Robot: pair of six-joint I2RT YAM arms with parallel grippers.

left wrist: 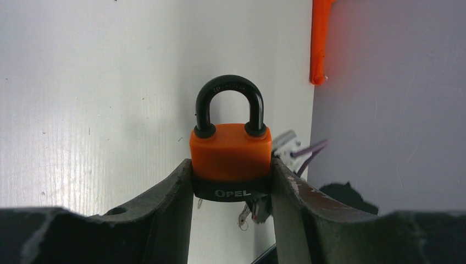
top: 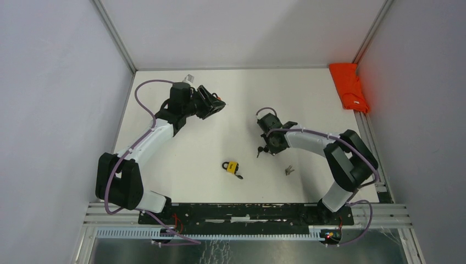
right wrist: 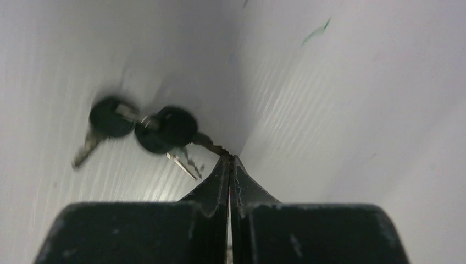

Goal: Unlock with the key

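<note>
Orange padlock [left wrist: 231,148]: orange plastic-jacketed body, black shackle [left wrist: 229,88] seated in both holes, black band along the bottom. White lettering on the band reads "OPEL". Embossed marks on the shackle crown are too faint to read.

Left claw [left wrist: 231,161] pinches the padlock body by its two sides, shackle pointing away from the wrist. It is held off the tabletop [top: 308,93], toward the far left corner.

Right claw [right wrist: 229,160]: fingers pressed together, nipping one blade of the key bunch [right wrist: 165,129] at the very tips. The bunch has two round black heads on a ring (blurred), with silver blades dangling. It sits over the middle of the tabletop, slightly toward the right edge.

Also on the tabletop:
- A yellow padlock [top: 232,166] lies toward the near edge.
- A small pair of silver keys lies closer to the right edge.
- An orange cloth [top: 348,87] lies at the far right corner.
</note>
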